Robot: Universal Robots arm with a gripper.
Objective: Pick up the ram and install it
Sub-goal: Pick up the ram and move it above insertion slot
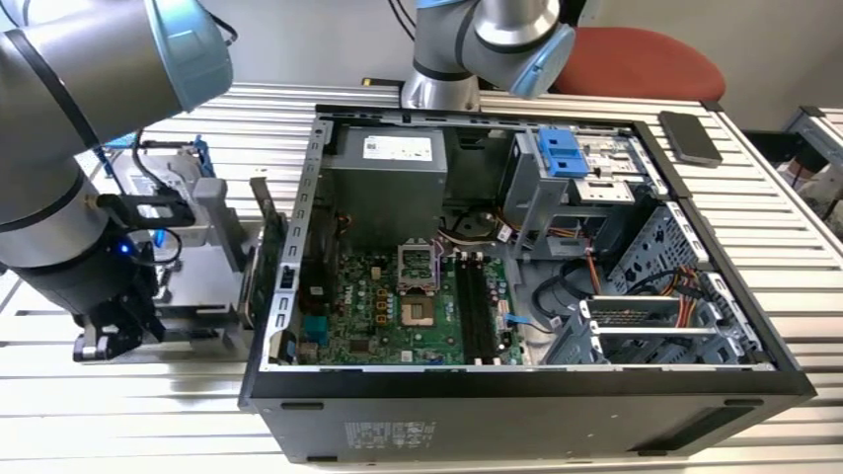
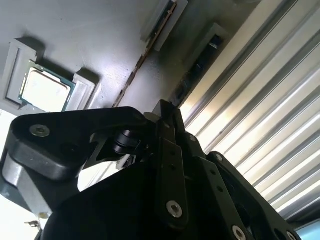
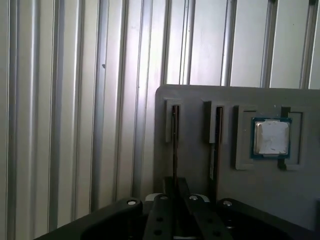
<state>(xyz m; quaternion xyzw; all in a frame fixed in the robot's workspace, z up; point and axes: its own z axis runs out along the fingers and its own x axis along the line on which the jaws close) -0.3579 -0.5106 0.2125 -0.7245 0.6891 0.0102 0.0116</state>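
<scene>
The ram (image 3: 175,145) is a thin dark stick seen edge-on, standing in a slot of a grey parts holder (image 3: 195,97). In both wrist views it runs in between my fingertips, and my gripper (image 3: 176,199) looks shut on its near end. The second wrist view shows the same dark ram (image 2: 200,65) in its slot, leading to my gripper (image 2: 168,111). In the exterior view my gripper (image 1: 109,338) is low over the holder (image 1: 197,286), at the exterior view's left of the open computer case (image 1: 527,385). The motherboard's long black slots (image 1: 475,306) lie inside the case.
A second thin stick (image 3: 218,140) stands in the neighbouring slot, and a square processor chip (image 3: 271,137) lies in a recess beyond it. An upright card (image 1: 260,222) stands between holder and case. A phone (image 1: 689,136) lies on the ribbed metal table (image 1: 132,425). A red chair (image 1: 646,59) is behind.
</scene>
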